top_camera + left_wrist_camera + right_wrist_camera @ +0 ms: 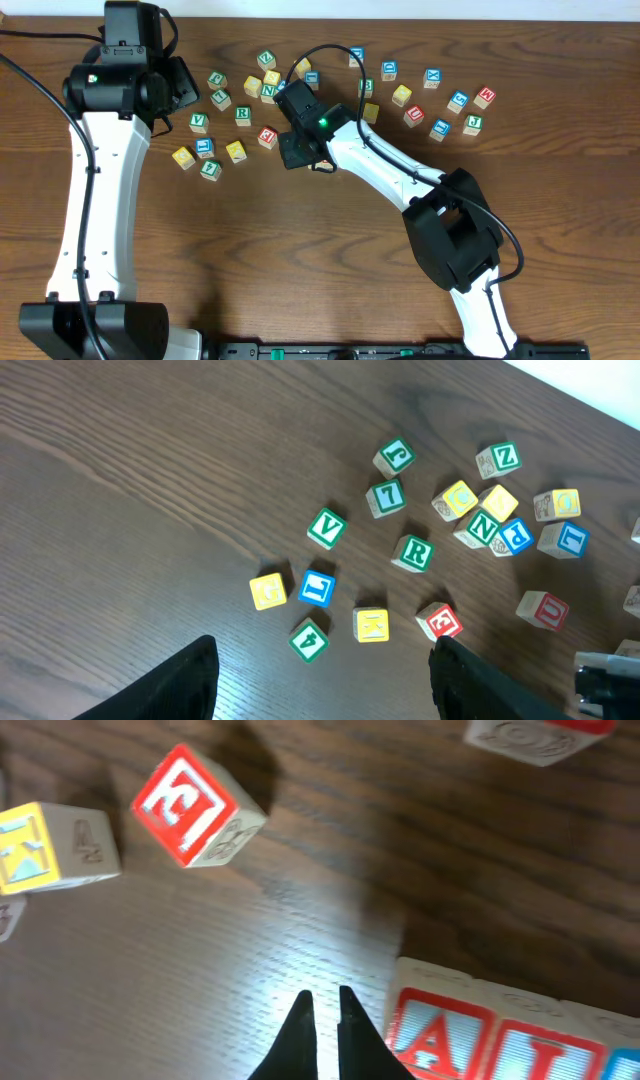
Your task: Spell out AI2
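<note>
In the right wrist view the red "A" cube [435,1035] and the red "I" cube [545,1050] stand side by side, touching, at the bottom right. A sliver of a blue-faced cube [628,1062] touches the "I" at the frame edge; its character is cut off. My right gripper [322,992] is shut and empty, its tips just left of the "A" cube. In the overhead view the right gripper [296,150] and arm hide these cubes. My left gripper [320,690] is open and empty, high above the left cluster; it also shows in the overhead view [185,85].
A red cube [190,805] and a yellow "K" cube [40,845] lie left of the right gripper. Many other cubes are scattered along the back of the table, from the left cluster [205,148] to the right group [458,101]. The right arm [400,175] crosses the middle.
</note>
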Controlling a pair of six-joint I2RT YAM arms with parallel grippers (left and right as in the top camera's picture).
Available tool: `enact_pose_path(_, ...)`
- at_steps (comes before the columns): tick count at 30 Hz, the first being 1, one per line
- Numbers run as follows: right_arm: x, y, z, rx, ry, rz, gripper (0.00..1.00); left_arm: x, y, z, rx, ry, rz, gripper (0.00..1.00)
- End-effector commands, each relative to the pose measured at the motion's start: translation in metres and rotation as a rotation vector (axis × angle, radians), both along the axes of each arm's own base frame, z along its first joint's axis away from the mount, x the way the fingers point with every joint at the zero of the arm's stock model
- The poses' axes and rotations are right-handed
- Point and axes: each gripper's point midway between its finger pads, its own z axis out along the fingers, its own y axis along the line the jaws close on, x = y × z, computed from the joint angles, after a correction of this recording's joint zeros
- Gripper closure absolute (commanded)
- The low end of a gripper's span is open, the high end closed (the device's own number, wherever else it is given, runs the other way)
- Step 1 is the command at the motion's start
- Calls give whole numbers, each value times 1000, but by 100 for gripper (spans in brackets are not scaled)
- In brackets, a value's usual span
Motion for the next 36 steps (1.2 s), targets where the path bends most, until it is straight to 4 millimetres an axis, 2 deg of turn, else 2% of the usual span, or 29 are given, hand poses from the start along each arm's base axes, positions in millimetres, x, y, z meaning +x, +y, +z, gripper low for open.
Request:
enact_pose_path(1,5,-8,-1,-41,-21,-34,96,-2,1,-6,8,21,-10,33)
enact_pose_path(19,6,-18,-4,-68,-8,-85,96,-2,1,-6,8,25,-10,33)
enact_pose_path(30,8,-8,0,-38,-33,-85,98,-2,1,-6,8,25,-10,33)
enact_pose_path(36,4,-3,-18,-31,8,-72,98,-2,1,-6,8,25,-9,33)
